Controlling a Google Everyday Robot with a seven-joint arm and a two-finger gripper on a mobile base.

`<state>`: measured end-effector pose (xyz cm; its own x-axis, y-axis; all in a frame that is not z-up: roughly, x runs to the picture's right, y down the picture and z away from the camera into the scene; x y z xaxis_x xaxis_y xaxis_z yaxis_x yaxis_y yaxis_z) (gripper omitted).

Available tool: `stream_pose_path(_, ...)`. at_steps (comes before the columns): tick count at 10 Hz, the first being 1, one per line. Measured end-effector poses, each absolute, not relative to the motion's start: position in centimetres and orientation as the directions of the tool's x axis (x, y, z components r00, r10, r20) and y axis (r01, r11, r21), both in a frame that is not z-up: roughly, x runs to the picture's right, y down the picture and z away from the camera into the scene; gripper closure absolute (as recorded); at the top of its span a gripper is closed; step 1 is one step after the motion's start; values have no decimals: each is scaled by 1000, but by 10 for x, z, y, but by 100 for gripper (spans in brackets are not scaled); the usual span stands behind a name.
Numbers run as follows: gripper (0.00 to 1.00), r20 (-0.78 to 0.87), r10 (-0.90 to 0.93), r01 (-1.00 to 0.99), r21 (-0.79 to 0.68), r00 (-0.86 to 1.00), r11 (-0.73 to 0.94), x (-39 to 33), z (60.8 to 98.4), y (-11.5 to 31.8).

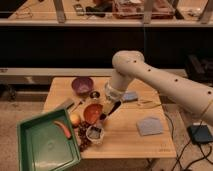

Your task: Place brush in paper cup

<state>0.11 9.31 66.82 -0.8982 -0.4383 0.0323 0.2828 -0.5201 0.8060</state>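
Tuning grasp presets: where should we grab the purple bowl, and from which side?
Take the purple bowl by its rim, from above, one finger inside and one outside: it sits upright and open. Use the far or left edge; a small metal cup crowds its front right. The end effector is shut, high above the table by the red bowl.

Only one view: looks down from high up in front at the table point(135, 135), gripper point(104, 118) mid-picture.
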Motion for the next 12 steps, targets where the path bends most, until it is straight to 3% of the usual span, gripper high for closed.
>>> stream_pose_path(6,100,92,-416,329,772,-905,-544,4,683,110)
stream_pose_path(9,95,127,-430,370,752,-894,-546,10,686,111)
stream_pose_path(11,81,127,-430,370,752,-894,-546,10,686,111)
stream_pose_path(12,69,128,-431,371,752,-893,-545,11,686,111)
